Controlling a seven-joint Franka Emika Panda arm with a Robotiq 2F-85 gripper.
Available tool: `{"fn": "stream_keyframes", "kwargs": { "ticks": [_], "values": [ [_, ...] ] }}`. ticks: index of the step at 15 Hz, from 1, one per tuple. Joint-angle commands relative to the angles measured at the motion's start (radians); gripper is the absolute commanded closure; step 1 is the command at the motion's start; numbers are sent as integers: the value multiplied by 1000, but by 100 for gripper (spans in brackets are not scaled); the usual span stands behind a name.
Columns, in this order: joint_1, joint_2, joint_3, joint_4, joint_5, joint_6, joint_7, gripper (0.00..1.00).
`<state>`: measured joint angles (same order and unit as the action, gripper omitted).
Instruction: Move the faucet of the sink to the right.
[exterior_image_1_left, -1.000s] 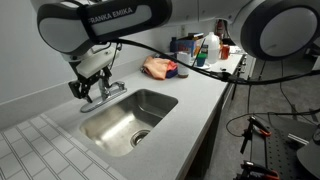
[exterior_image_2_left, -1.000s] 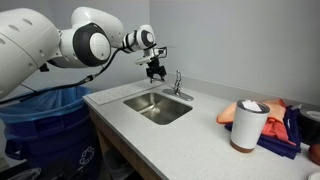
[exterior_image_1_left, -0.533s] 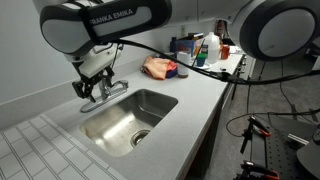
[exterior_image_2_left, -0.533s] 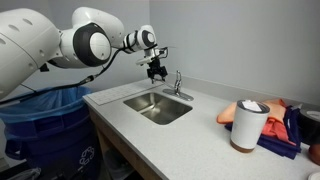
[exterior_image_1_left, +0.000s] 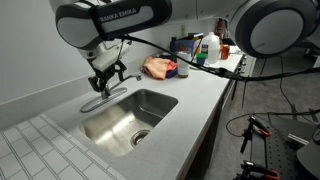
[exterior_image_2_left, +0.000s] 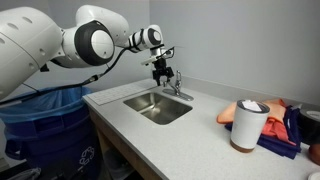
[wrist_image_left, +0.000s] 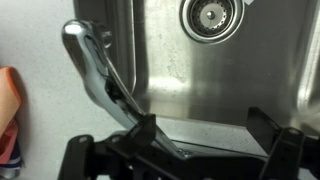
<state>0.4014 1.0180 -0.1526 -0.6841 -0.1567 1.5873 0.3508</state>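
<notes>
Smooth chrome faucet (wrist_image_left: 93, 62), long and thin, runs from upper left toward the bottom of the wrist view beside the brushed-steel sink (wrist_image_left: 240, 70) and its round drain (wrist_image_left: 209, 14). My gripper (wrist_image_left: 205, 122) is open, one finger over the faucet. My white arm (exterior_image_1_left: 110, 15) bends down at upper left.

- I count one sink (exterior_image_1_left: 158, 103), with one round drain (wrist_image_left: 206, 14).
- One faucet (wrist_image_left: 93, 62).
- One gripper (wrist_image_left: 205, 120), with two fingers (wrist_image_left: 145, 130).
- One white cylindrical container (exterior_image_2_left: 247, 125), at the right in an exterior view.
- One blue bin (exterior_image_2_left: 40, 125), at the left.
</notes>
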Motion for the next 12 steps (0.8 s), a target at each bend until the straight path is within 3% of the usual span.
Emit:
{"fn": "stream_keyframes", "kwargs": {
  "ticks": [1, 12],
  "values": [
    [-30, -10, 1, 27, 9, -78, -34, 0],
    [-46, -102, 14, 62, 22, -48, -50, 0]
  ]
}}
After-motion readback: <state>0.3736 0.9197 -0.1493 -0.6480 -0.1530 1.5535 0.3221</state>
